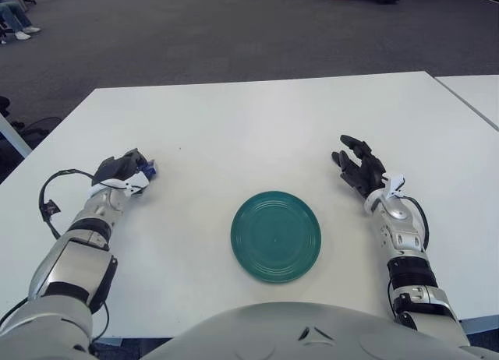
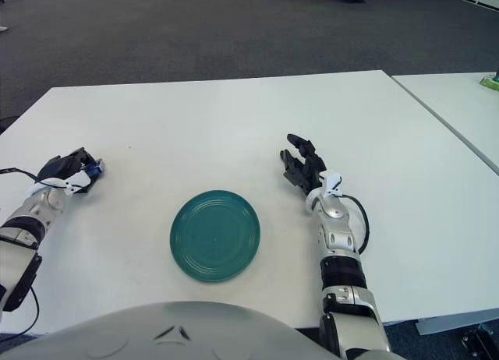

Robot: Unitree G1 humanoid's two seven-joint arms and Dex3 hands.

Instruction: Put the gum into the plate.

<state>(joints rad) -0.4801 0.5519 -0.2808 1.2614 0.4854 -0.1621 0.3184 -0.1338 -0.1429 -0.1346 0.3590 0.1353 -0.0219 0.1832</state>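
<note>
Gum (image 1: 150, 171): small blue-and-white pack, only partly visible, showing at the fingertips of the left hand (image 1: 123, 171) at the left edge of the frame, mid-height. Most of it is hidden by the fingers, so exact shape and orientation cannot be read.

Handling, judged: light, small, probably a fairly stiff pack with a smooth wrapper, so it may slip or rotate in a loose pinch. Not fragile. Best held across its short sides, with fingers opposing the thumb.

Left hand: fingers curled in around the gum, narrow closure, pack protruding toward the frame centre. Whether the pack is lifted off the white table (image 1: 249, 126) or still touching it cannot be told.

Plate (image 1: 275, 235): green, round, ridged, lower centre of frame, well apart from the gum, to its lower right. Nothing in it.

Right hand (image 1: 359, 167): right of the plate, fingers spread and relaxed, holding nothing, idle.

Task status, judged: gum grasped, transfer to plate not yet done.
</note>
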